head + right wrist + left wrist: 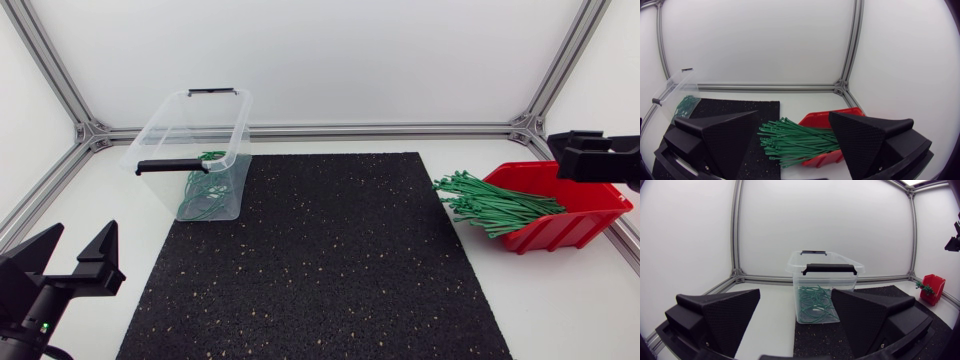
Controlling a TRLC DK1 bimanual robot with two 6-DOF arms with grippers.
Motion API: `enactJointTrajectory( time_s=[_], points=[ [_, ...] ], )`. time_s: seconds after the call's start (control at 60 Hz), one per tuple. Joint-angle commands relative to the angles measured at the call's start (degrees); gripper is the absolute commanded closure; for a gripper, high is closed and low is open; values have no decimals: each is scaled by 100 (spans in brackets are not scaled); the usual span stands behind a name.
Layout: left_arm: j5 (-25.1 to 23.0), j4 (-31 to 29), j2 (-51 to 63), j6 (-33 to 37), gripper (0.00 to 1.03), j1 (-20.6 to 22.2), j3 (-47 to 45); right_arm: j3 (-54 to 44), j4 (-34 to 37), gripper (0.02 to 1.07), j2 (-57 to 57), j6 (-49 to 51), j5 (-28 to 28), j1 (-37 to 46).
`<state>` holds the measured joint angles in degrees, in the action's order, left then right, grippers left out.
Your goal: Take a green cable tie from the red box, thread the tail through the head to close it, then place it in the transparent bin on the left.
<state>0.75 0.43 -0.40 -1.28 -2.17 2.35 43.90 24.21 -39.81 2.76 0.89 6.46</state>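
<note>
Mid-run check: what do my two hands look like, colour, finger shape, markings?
The left hand and right hand are matte black, each with two broad wedge-shaped fingers whose inner faces have a fine dotted texture. A small screw sits near each finger base. A green light glows on the black housing of the left arm. A black cable shows below it.

Left claw (796, 292), right claw (794, 114), matte black wedges

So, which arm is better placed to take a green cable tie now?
Right arm, probably. Its open black pincer is at the red plastic box, with the bundle of green cable ties just ahead. The left pincer, also open, sits across the black mat by the transparent plastic bin.
</note>
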Motion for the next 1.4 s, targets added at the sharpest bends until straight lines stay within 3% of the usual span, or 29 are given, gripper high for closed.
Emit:
enactJointTrajectory(
  time_s=[0.0,0.183,0.4,0.667,0.8,0.95,1.1,1.317,1.383],
  points=[
    [21,-60,-30,40,4,24,-235,514,480,6,-765,-92,105,277],
    [21,-60,-30,31,4,24,-235,1121,1262,6,-1863,497,817,919],
    [21,-60,-30,31,4,33,-235,1525,2273,6,-2444,2299,1827,1455],
    [21,-60,-30,31,4,7,-235,1595,2545,12,-2821,4338,1669,1455],
    [21,-69,-30,31,4,15,-235,1446,2906,12,-2883,5990,1625,1455],
    [21,-60,-30,31,4,50,-235,1033,2695,12,-2646,7229,1458,1402],
    [21,-60,-30,22,4,112,-235,927,2712,12,-2830,8020,1142,1209],
    [21,-60,-30,22,4,200,-235,453,2167,13,-2804,8934,746,831],
    [21,-60,-30,22,4,226,-235,374,2150,18,-2813,9031,711,734]
  ],
)
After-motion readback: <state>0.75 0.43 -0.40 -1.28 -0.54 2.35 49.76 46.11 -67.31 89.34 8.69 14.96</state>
